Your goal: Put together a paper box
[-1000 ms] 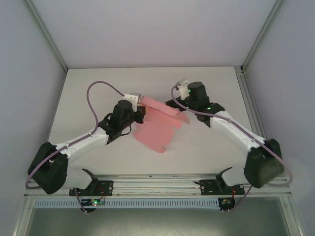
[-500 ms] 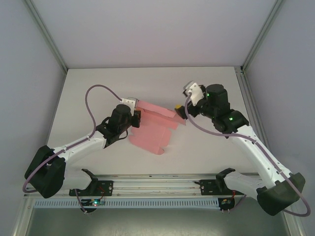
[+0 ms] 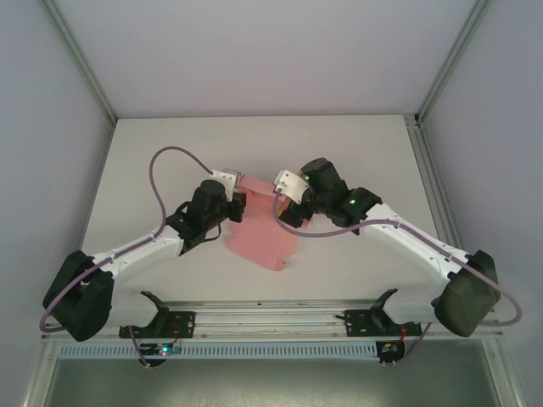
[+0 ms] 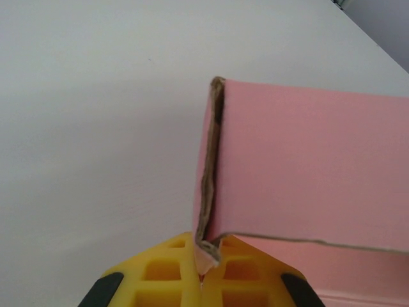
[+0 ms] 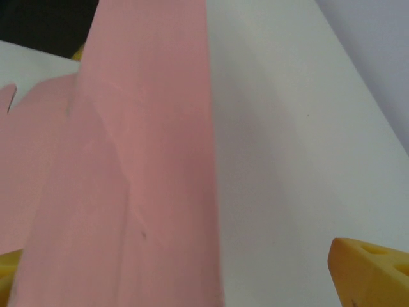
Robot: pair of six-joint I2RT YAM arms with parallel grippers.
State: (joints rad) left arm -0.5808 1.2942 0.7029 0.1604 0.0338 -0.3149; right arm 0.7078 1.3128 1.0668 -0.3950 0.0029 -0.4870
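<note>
Since the last half second, the right claw [image 3: 283,203] is swung back in from its stand-off at the same height and is now set over the paper box [image 3: 265,242], close opposite the left claw [image 3: 238,202]. Its jaws are seen spread as wide as they go and nothing is gripped. In the right wrist view a tall pink panel [image 5: 147,166] is seen rising just ahead of the claw and towards its left side, while the right finger [image 5: 369,272] is left standing clear over bare bench [image 5: 287,147]. The left claw is kept fully closed on the raised side wall [image 4: 307,166] of the card, whose folded corner edge is pinched between the yellow fingertips [image 4: 166,272] directly in front of it. The rest of the sheet is spread flat on the bench beneath and between both claws, so the box is judged to be only partly formed. The return of the open claw is read as a setting-up for the next fold, with the standing panel likely to be pushed or taken while the wall is braced from the other side.
</note>
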